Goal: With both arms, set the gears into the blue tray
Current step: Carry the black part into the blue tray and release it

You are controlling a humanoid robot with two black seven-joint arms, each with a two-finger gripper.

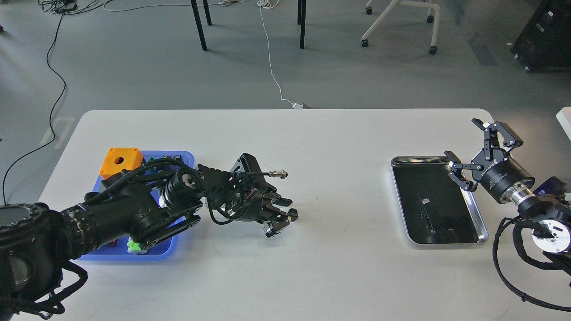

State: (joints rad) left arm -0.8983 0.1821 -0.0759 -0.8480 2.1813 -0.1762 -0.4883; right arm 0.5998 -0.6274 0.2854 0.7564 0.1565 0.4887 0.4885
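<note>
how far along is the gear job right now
Done: no gear visibly in the blue tray, though the left arm hides much of it. In hand: the left gripper seems to pinch a small black gear above the table. Left: carrying it to the tray; the right gripper is open and empty.

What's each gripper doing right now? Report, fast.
Left gripper: low over the table, shut on a gear.
Right gripper: open, empty, above the steel tray.
</note>
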